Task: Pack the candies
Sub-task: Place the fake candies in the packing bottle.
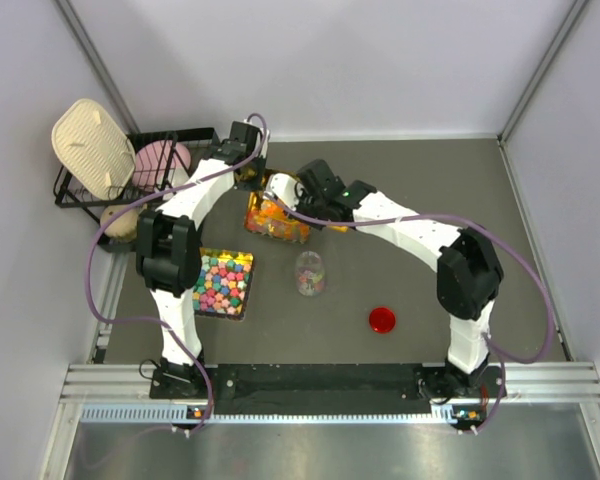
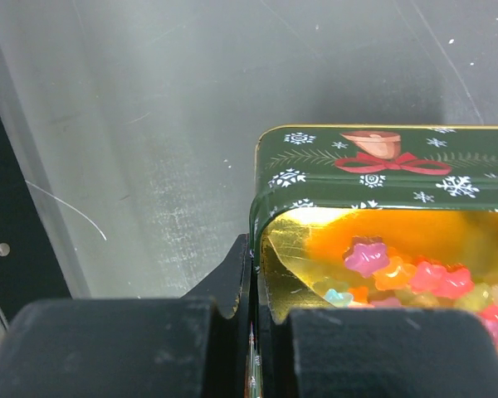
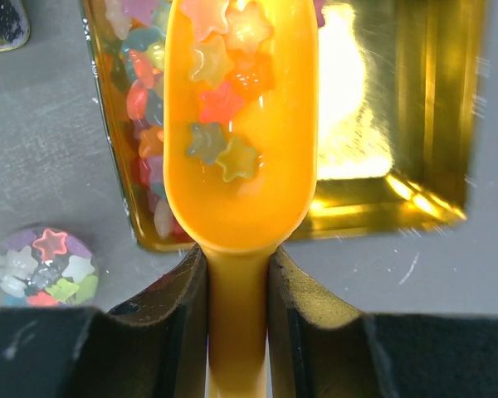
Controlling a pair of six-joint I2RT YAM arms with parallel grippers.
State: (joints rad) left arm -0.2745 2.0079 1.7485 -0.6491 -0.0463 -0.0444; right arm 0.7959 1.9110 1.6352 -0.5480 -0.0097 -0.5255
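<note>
Seven-odd star candies (image 3: 220, 99) in orange scoop (image 3: 241, 199), over gold tin (image 3: 398, 207). R gripper (image 3: 236, 282) clenched on scoop handle, bowl pointing fwd. Jar (image 3: 43, 267) lies back by handle end, off to side, just beside tin. L gripper (image 2: 253, 282) pinching tin wall.

My left arm rises from its base at 7 o'clock, folds at the elbow and reaches toward 12 o'clock. The wrist tips over there, so my left gripper (image 1: 250, 178) points back toward 6 o'clock. Its fingers (image 2: 108, 348) are nearly together, pinching a tin wall (image 2: 257, 249) between them. My right arm climbs from 5 o'clock to an elbow near 3 o'clock, and its forearm stretches toward 10 o'clock. My right gripper (image 3: 236, 282) is clamped on a scoop handle (image 3: 236, 332), close beside the left one.
</note>
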